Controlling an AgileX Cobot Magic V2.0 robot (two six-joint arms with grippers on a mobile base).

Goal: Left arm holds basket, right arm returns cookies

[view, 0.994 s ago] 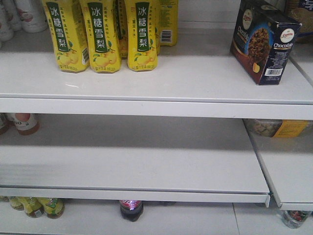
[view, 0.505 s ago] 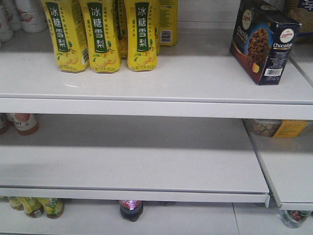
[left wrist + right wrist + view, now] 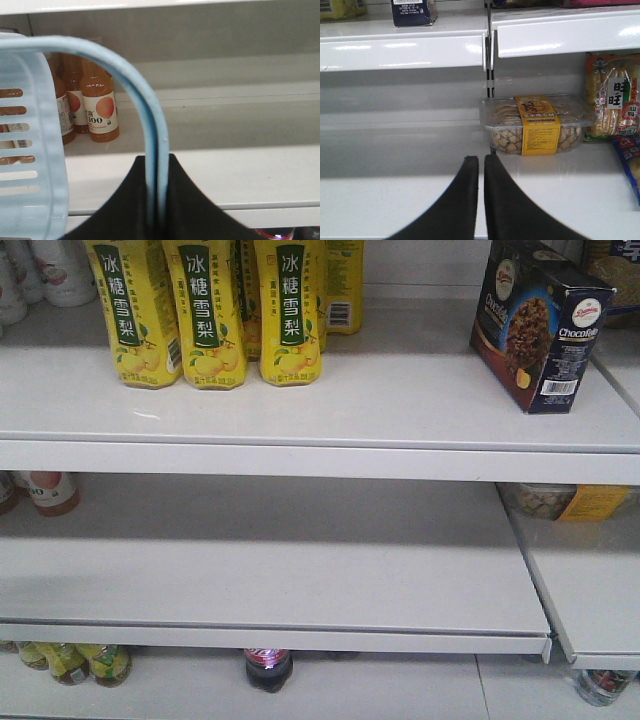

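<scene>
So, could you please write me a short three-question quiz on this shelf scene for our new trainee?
1. True or false: the cookies stand on the top shelf, right of the yellow drink bottles.
2. What is the left hand shut on? A) a bottle B) the basket handle C) nothing
3. Fill in: the right hand is ____ and holds nothing, with a clear tub of snacks on the shelf beyond it.

Key: 1 true; 2 B; 3 shut
</scene>
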